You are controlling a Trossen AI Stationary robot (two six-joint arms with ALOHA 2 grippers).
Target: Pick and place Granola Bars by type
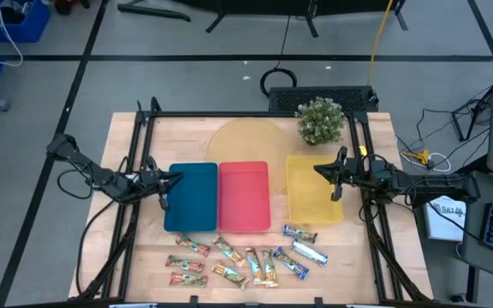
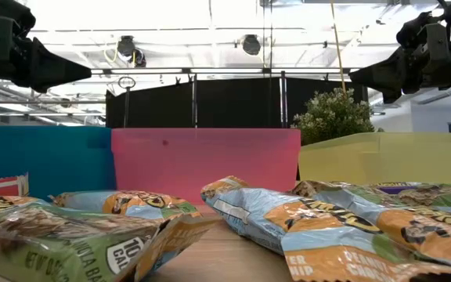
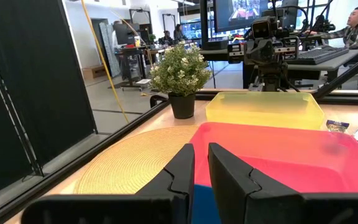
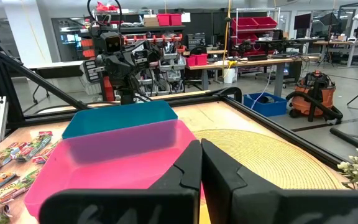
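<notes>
Several wrapped granola bars lie flat on the table near its near edge. The red-green ones [image 1: 187,263] are on the left, the orange-gold ones [image 1: 252,264] in the middle and the blue-silver ones [image 1: 305,249] on the right. They fill the low view's foreground [image 2: 327,223]. My left gripper [image 1: 176,178] [image 3: 201,148] hovers over the blue tray's left edge with only a narrow slit between its fingers. My right gripper [image 1: 317,168] [image 4: 201,144] hovers over the yellow tray's right part, shut. Both hold nothing and are well above the bars.
Three flat trays sit side by side mid-table: blue [image 1: 192,198], red [image 1: 244,198] and yellow [image 1: 313,204]. A round woven mat [image 1: 245,142] and a small potted plant [image 1: 320,121] lie behind them. Black frame rails run along the table's left, right and far edges.
</notes>
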